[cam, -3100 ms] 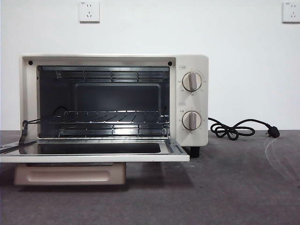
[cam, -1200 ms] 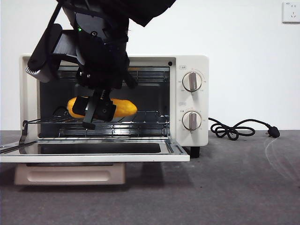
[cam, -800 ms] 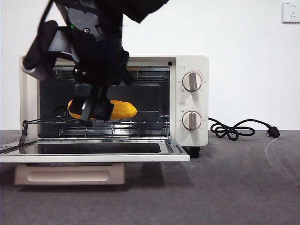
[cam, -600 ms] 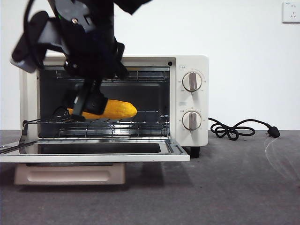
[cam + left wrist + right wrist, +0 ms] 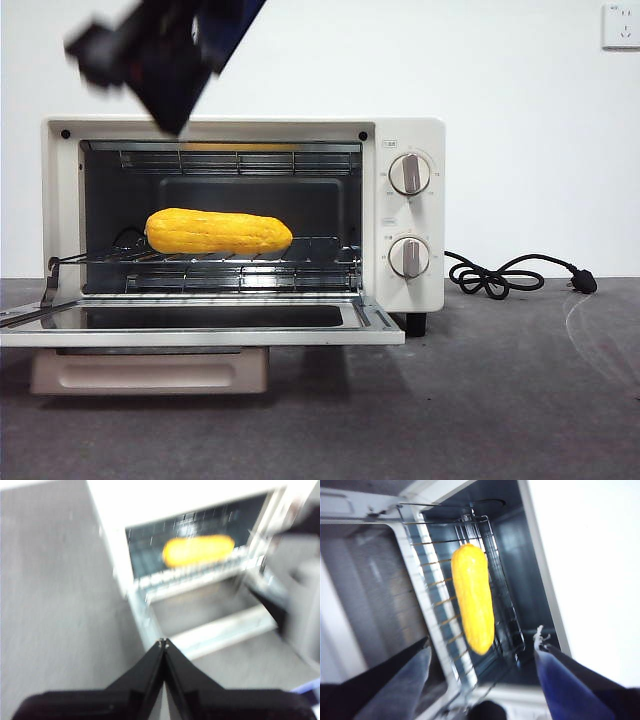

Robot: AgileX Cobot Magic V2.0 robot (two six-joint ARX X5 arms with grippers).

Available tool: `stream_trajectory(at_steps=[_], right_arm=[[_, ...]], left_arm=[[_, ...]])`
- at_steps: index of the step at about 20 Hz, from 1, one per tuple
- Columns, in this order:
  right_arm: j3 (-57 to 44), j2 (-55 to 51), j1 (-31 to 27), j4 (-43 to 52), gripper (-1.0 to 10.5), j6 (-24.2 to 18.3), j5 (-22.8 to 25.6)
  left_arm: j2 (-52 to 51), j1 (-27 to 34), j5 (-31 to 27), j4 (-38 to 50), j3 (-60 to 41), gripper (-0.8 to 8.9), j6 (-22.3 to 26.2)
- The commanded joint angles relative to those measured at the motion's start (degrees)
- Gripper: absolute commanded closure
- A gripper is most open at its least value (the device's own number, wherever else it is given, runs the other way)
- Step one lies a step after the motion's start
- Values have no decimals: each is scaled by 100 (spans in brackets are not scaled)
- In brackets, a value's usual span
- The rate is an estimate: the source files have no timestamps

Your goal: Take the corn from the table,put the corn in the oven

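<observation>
While our right hand (image 5: 150,60) hangs released, blurred at upper left, the glossy yellow-orange corn cob (image 5: 218,232) lies lengthwise on the wire rack (image 5: 300,255) inside the cream-white toaster oven (image 5: 410,130), below that hand. Left hand (image 5: 163,642) is clenched, farther off.

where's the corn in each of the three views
Front view: glossy yellow-orange corn cob lies on the wire rack, left of centre in the cream-white oven.
Left wrist view: blurred, upper middle.
Right wrist view: centre, lengthwise.
Shared landmark: the rack.
</observation>
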Motion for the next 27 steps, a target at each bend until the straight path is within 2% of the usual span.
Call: stream_trajectory(at_steps=[1,3,6,8,13,15,19,22,27], right_arm=[[17,-485,212,-723,604,1093,-50],[17,-953,358,-1263,615,1585,-170],[17,-1700,452,-1864,835,2124,-225],[17,-2155,452,-2116,904,2332,-286],[17,-2830,444,-2371,958,2356,-446],[17,-3034,435,-2380,958,2402,-787],[17,-3359,166,-2459,958,2643,-1958],[17,-3436,-251,-2719,958,2796,-2697],[17,-3414,-1193,-3123,958,2776,-3471]], left_arm=[[24,-4,-15,468,-22,821,181],[153,-7,28,802,-33,821,356],[529,-4,28,927,-42,822,553],[822,-4,216,1010,-52,822,772],[1235,9,1169,1681,-289,822,1202],[1386,83,1493,1952,-442,822,1309],[1578,522,2350,2352,-820,822,1491],[1641,1167,3182,2527,-1130,822,1631],[1641,2629,4522,2636,-1558,822,1880]])
